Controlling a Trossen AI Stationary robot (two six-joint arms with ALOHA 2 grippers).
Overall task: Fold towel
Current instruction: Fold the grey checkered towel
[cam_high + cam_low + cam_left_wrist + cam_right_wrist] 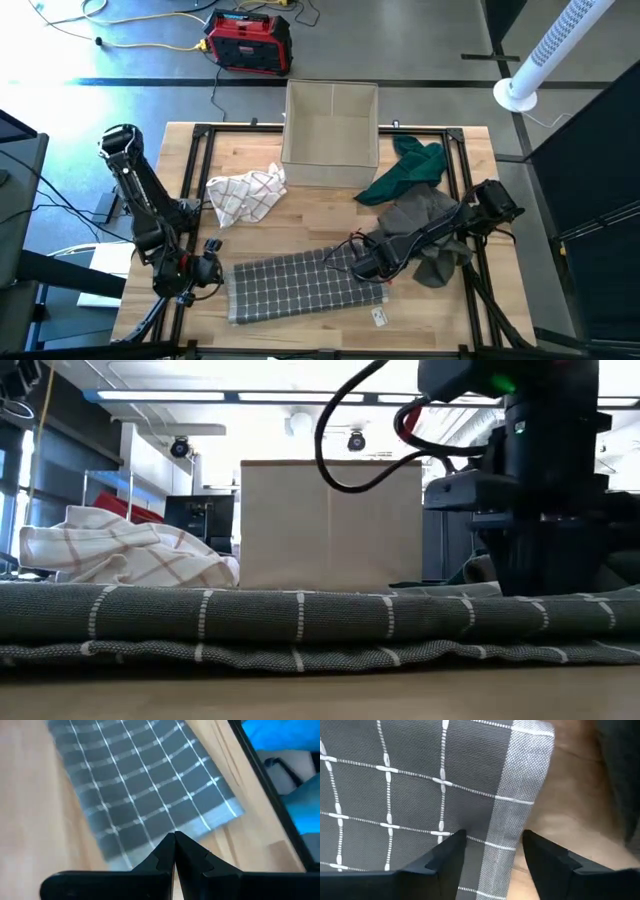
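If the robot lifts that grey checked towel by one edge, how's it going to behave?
The grey checked towel with white grid lines will probably hang limp: it lies in soft, flat layers on the wooden table. It looks light and thin, so a push would likely bunch it rather than slide it. The woven surface seems grippy for the open right gripper.

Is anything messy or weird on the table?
Yes. The grey checked towel lies folded but crooked to the table edge. Behind it, a white checked cloth, a green one and a plain grey one sit in crumpled heaps near the box.
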